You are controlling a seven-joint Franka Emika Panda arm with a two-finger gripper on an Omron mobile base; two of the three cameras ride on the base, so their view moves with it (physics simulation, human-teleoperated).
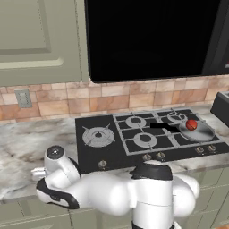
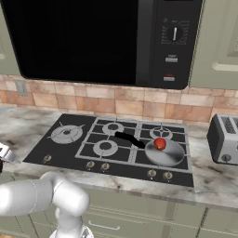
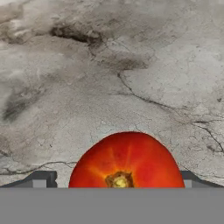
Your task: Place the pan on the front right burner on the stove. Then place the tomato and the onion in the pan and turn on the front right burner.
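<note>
While fully spread, tool [image 3: 117, 183] straddles tomato [image 3: 127, 161].

1. You have one pan [image 2: 163, 152] at the right of the stove [image 2: 69, 153], lower middle of frame.
2. You can count two red balls: one [image 2: 160, 143] in the pan, one tomato [image 3: 127, 159] at the hand view's bottom centre.
3. One toaster [image 2: 224, 138] sits at the right edge.

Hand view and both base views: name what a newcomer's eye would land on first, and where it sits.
In the hand view a big red tomato lies on the marbled counter, between the open gripper tips. On the stove, the shiny pan sits on the front right burner with a red ball in it, black handle pointing back-left.
</note>
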